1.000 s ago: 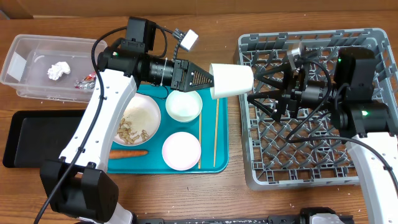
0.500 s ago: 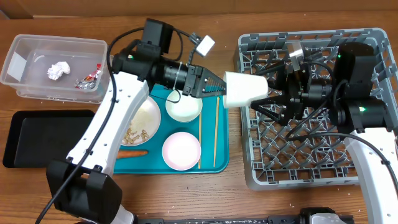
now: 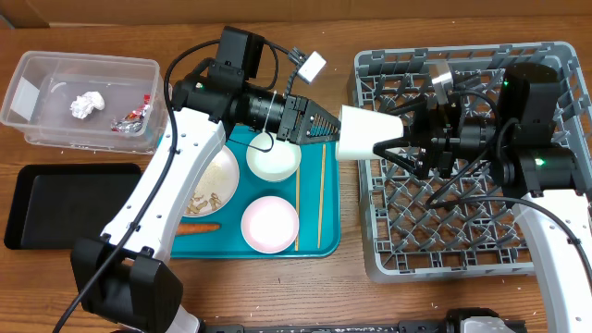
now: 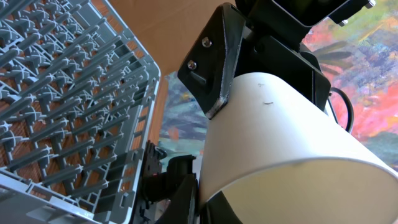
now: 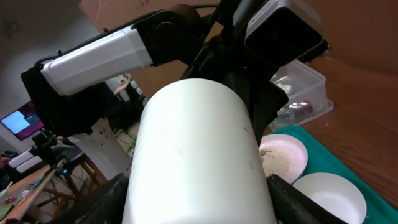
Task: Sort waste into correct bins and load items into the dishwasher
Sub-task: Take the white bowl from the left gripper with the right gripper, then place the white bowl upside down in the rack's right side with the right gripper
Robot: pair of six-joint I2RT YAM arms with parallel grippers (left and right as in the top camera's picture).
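- The left gripper is clamped on the wide end of the cup, held sideways over the left edge of the rack.
- The cup has edged rightward.
- The right gripper is spread wide around its narrow end.

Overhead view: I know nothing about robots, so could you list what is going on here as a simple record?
cup: white, on its side in the air, over the left edge of the rack
left gripper: shut on one end of the cup
right gripper: fingers straddle the other end; grip not clear
tub: holds tissue and wrapper
teal tray: plate with scraps, carrot, white bowl, pink bowl, chopsticks
rack: no dishes in the part that shows
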